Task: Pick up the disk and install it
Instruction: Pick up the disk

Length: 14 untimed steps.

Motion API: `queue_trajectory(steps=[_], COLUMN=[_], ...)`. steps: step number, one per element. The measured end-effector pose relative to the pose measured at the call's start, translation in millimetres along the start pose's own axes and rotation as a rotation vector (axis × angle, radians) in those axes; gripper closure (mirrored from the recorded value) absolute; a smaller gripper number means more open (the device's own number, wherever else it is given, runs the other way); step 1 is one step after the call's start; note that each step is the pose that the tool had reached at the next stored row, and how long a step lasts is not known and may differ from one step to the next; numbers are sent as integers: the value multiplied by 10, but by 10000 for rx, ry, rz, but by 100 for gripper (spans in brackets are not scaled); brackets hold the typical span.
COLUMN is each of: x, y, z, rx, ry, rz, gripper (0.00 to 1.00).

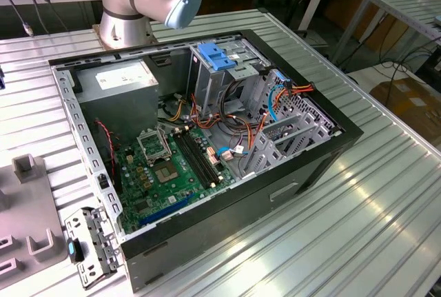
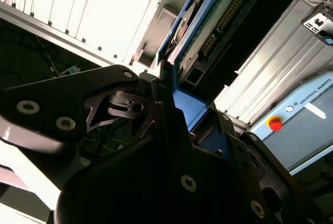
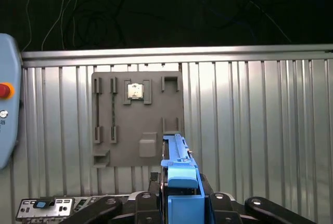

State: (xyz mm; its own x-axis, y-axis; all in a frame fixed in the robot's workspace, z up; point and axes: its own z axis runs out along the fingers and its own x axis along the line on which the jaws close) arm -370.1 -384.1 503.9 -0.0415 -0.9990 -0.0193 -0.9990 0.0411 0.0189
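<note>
gripper (image 3: pixel 179 195) was clamped shut on the disk (image 3: pixel 178 156), held edge-on; its long axis ran straight out from the jaws, above the ribbed table (image 3: pixel 260 130), just beside the grey fixture plate (image 3: pixel 138 117)

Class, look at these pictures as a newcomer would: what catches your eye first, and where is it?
In the exterior view, the open computer case lies on the ribbed metal table, its green motherboard bared. In the first wrist view the gripper is clamped on the disk, held edge-on with its blue rail showing, a grey fixture plate beyond it.
</note>
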Motion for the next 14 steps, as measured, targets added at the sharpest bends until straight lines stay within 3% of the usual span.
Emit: queue_trajectory(steps=[10,14], x=[12,9], y=[-135,-231], z=[-3,-5], rx=[-15,-23], ry=[1,1], rz=[0,0], gripper=[63,63])
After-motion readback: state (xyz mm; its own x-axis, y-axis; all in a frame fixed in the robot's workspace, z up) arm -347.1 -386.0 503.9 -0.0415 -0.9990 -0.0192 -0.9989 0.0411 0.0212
